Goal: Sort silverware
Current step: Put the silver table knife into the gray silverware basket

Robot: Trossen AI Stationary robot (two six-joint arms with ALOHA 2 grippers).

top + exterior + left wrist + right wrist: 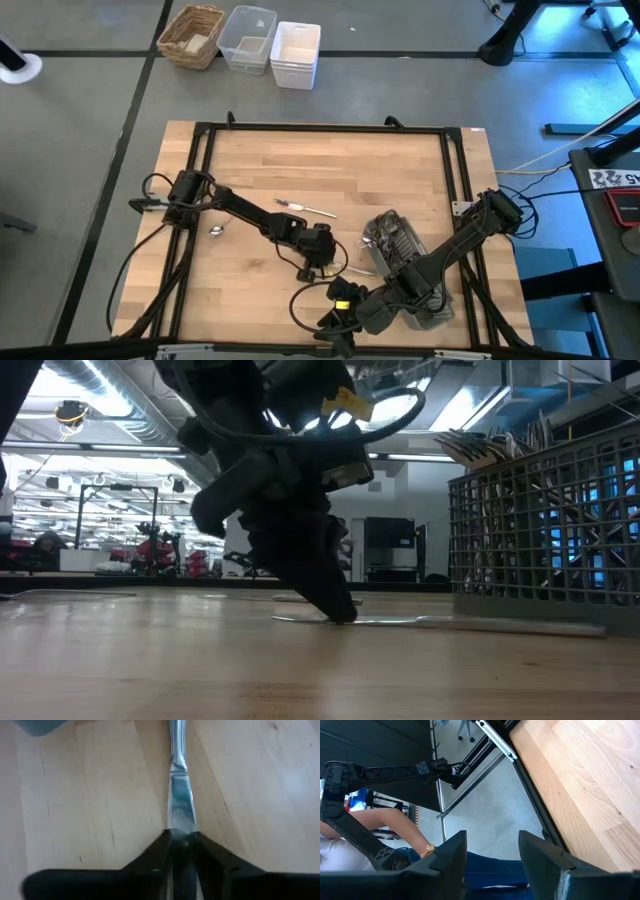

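A table knife (179,795) lies flat on the wooden table, near its middle. My left gripper (181,842) slants down onto it, shut on its blade. In the low view the fingers (338,605) meet the table and the knife (480,624) runs off toward the grey slatted caddy (545,530). Several forks and knives (490,448) stand in that caddy. My right gripper (492,842) hangs open, holding nothing, above the table's near edge (335,325). Another knife (306,208) and a small spoon (217,230) lie loose on the table. My left gripper pinches the knife's blade (180,827) between its two fingers, one on each side. The fingers slant down from the table's left and lie along the knife, whose handle (176,740) points away from them. The knife lies flat on the table.
The caddy (400,248) lies partly under my right arm. Beyond the table's far edge stand a wicker basket (192,35), a clear tub (248,38) and a white tub (296,52). A person's arm (395,827) shows beyond the table's near edge.
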